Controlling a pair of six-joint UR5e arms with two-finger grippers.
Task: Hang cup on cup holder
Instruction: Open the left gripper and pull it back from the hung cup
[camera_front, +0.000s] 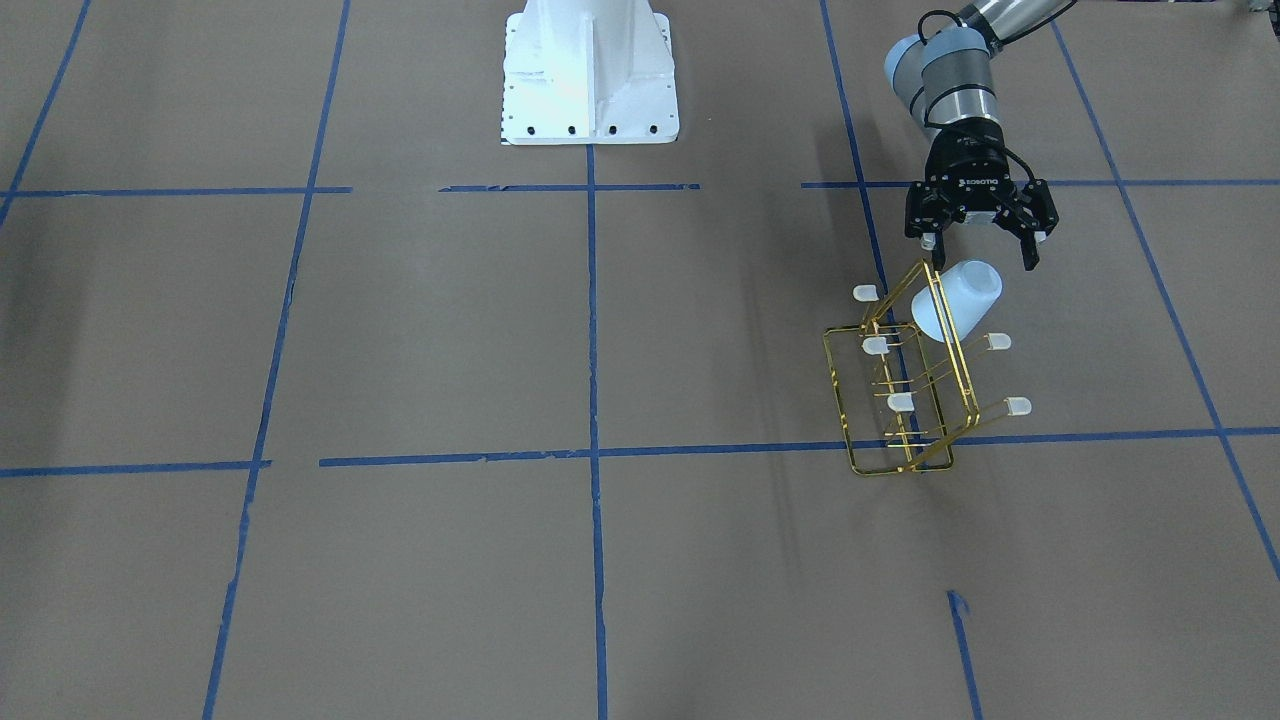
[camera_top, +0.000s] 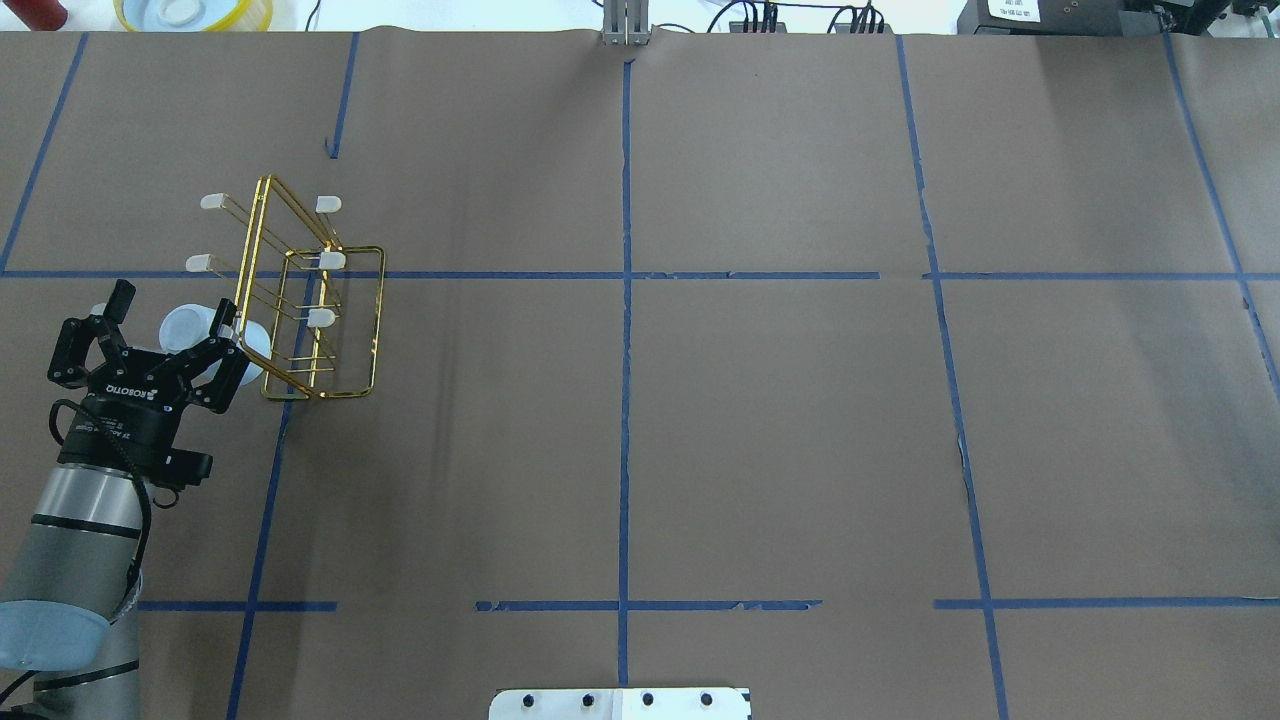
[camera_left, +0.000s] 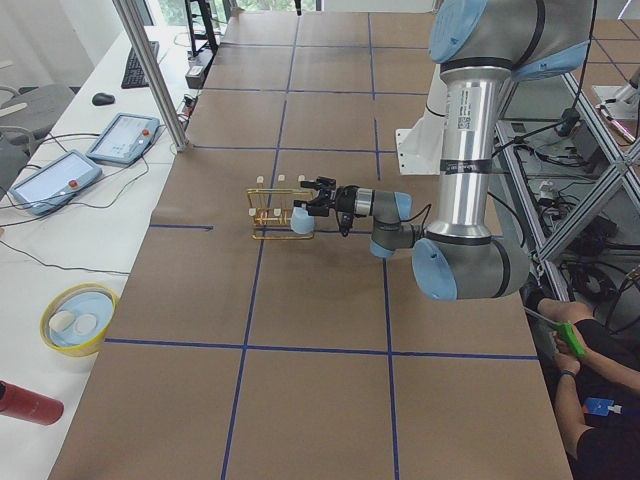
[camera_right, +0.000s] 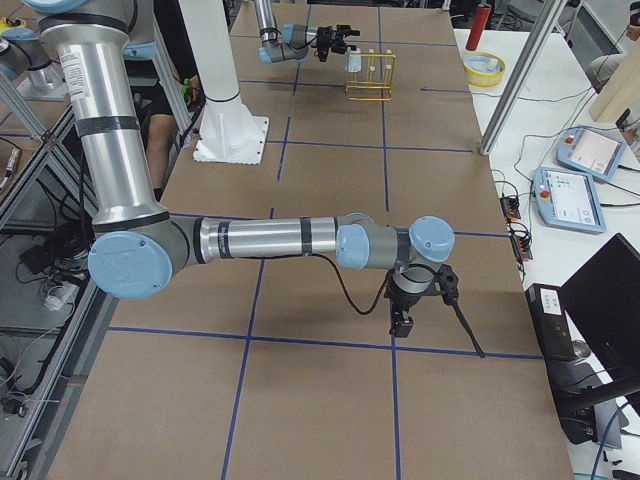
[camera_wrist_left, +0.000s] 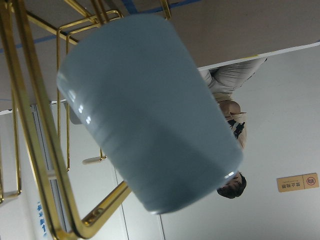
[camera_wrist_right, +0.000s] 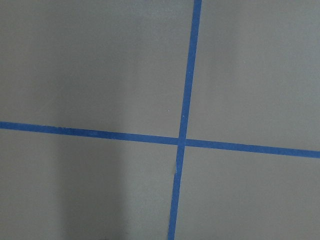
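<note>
Shows a small, pale blue-white plastic tumbler (camera_front: 957, 298), tapered and handleless, slipped mouth-first over one slanted prong of a gold wire rack (camera_front: 895, 400) with whitish capped prongs. Sits tilted at the rack's end nearest the robot, base pointing up and out. Five other capped prongs bare.

Rack standing on a brown paper-covered worktop (camera_front: 400, 350) crossed by blue tape lines (camera_front: 590, 350), far over toward the robot's left side.

Black two-fingered left hand (camera_front: 980, 252) hovering just behind the tumbler's base, fingers spread wide, released and grasping nothing. No visible contact with tumbler or rack.

Right hand (camera_right: 400, 325) seen only small, from the right camera, well above bare worktop and well apart from the rack. Cannot tell whether released or clenched.

Looks close to finished: tumbler hung on its prong and let go. Remaining, by this reading, only to draw the left hand back clear without nudging the tumbler off or tipping the light rack.
</note>
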